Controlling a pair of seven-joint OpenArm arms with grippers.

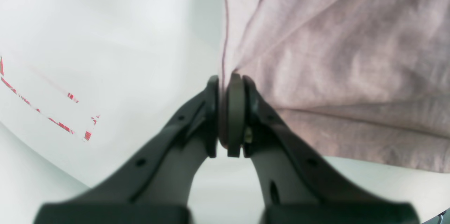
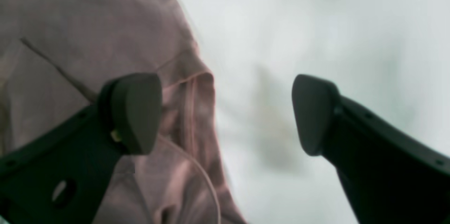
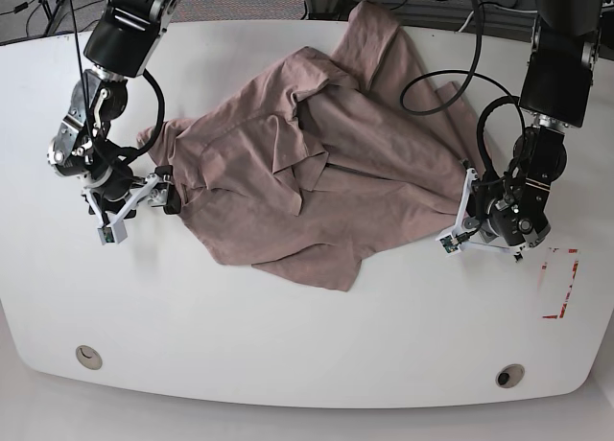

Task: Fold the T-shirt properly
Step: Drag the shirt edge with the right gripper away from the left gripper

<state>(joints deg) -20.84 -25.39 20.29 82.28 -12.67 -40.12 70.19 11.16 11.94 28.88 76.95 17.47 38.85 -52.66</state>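
The dusty pink-brown T-shirt (image 3: 307,173) lies crumpled and wrinkled across the middle of the white table (image 3: 288,345). My left gripper (image 1: 230,80) is shut on an edge of the T-shirt (image 1: 334,58). In the base view this gripper (image 3: 465,211) sits at the cloth's right side. My right gripper (image 2: 225,111) stands open at the shirt's left edge (image 3: 165,194). One finger (image 2: 133,111) hangs over the fabric (image 2: 70,41), the other over bare table. A hemmed fold reaches partway into the gap, and nothing is pinched.
Red tape marks (image 3: 561,283) sit on the table to the right of my left arm and also show as red tape marks (image 1: 52,122) in the left wrist view. Black cables (image 3: 441,86) loop over the shirt's back right part. Two round holes (image 3: 509,375) lie near the front edge.
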